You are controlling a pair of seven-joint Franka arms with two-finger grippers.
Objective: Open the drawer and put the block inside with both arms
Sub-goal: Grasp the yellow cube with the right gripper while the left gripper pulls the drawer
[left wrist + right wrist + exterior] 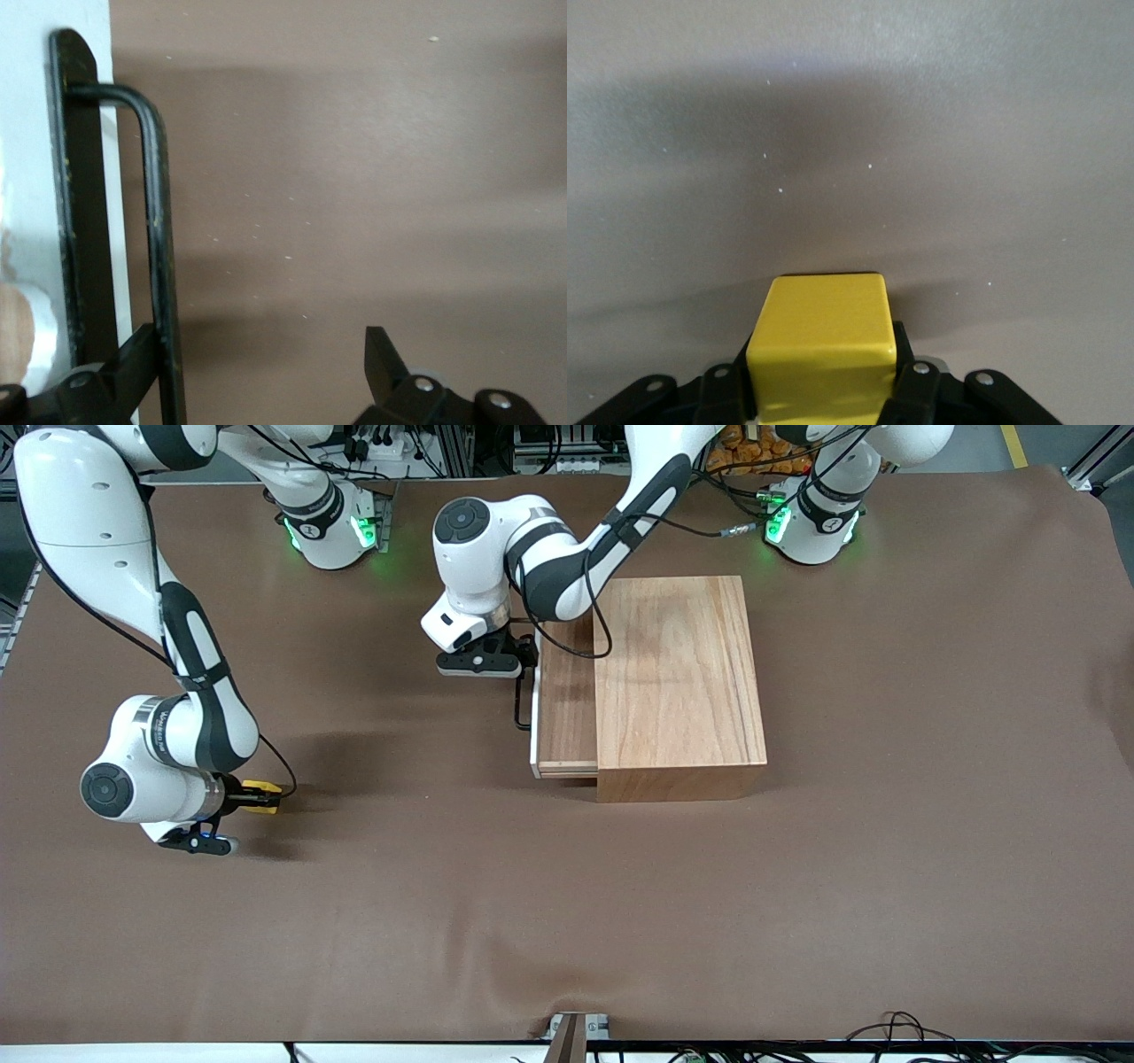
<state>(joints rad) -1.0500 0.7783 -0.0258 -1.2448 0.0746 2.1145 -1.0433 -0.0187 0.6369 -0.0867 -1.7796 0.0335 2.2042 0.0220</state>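
Drawer [567, 700] stands partly pulled out of the wooden box [678, 677] in the front view, its white front and black handle [523, 708] facing the right arm's end of the tabletop [620, 912]. The left claw [523, 657] sits high at the handle's upper end, while the right claw [259, 797] is down at the tabletop, well apart from the drawer toward the right arm's end and nearer the front camera, with the yellow block [263, 795] between its fingers. In the left wrist view the left claw [266, 363] stands wide: one finger [133, 359] touches the handle [158, 248] bar, the other hangs free over bare tabletop, so nothing is clamped. Whether that finger is hooked inside the loop or only resting against it I cannot tell. In the right wrist view the right claw [824, 390] is closed on the block [824, 350], pads pressed to two opposite sides, the cube square in the grip and low over the tabletop; whether it has left the surface I cannot tell. By my reading the opening step is largely done and the pick is just made. The next move calls for lifting the block clear, carrying it over to the open tray and lowering it in before letting go; the exposed part of the drawer looks narrow, so the left arm may need to draw it farther or clear the way.
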